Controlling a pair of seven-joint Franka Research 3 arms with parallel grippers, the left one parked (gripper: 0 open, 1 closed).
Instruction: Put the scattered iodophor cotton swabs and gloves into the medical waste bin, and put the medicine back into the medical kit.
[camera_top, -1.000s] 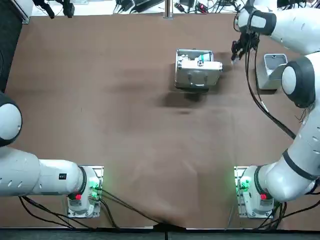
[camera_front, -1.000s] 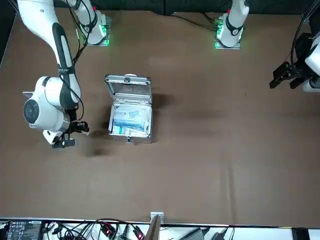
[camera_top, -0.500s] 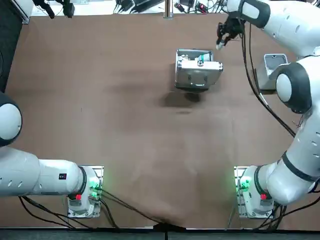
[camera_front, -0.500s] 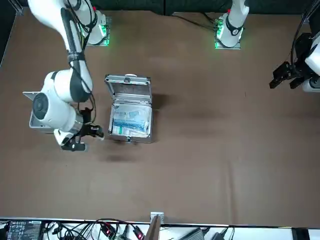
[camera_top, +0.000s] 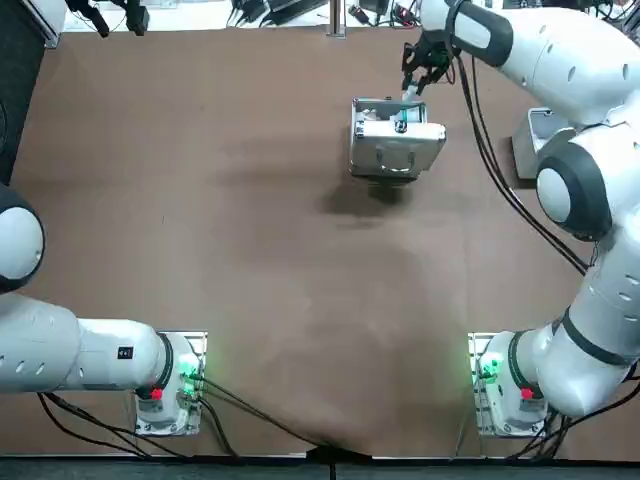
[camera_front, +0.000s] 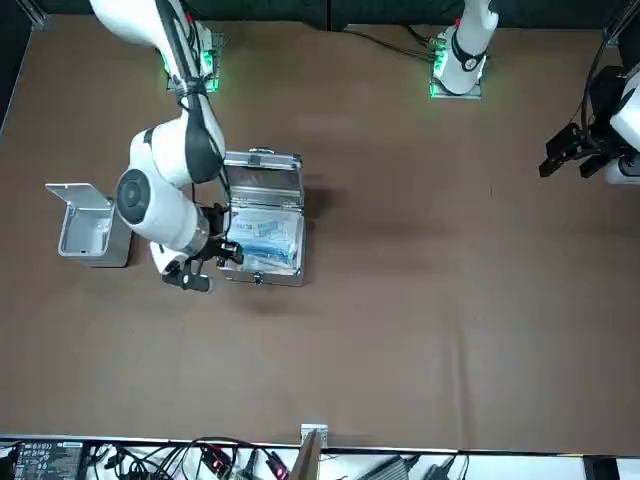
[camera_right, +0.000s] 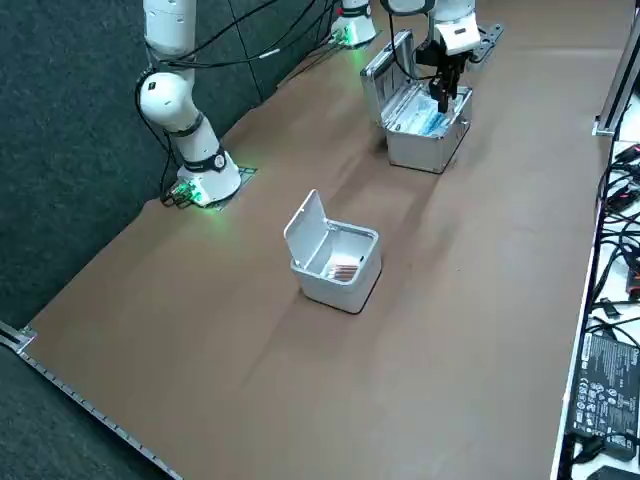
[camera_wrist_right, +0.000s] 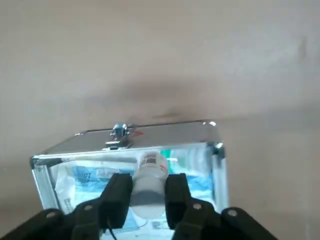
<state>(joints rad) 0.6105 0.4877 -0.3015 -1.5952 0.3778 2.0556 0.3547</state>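
The silver medical kit (camera_top: 396, 140) stands open at the table's far side, with blue and white packets inside (camera_front: 263, 240). My right gripper (camera_wrist_right: 147, 197) is shut on a small white medicine bottle (camera_wrist_right: 149, 172), held just above the kit's open compartment near its front rim (camera_wrist_right: 125, 136). In the top view the gripper (camera_top: 410, 88) hangs over the kit's far edge. In the right side view it (camera_right: 441, 100) hovers over the kit (camera_right: 420, 120). The front view shows the gripper (camera_front: 222, 256) at the kit's side.
The white medical waste bin (camera_right: 335, 262) stands with its lid up to the right of the kit, with reddish items inside; it also shows as the bin (camera_front: 86, 225) and the bin (camera_top: 532, 135). Cables and a power strip run along the table's far edge.
My right arm has swung from beside the waste bin over to the medical kit, carrying the bottle. The kit and bin have not moved.
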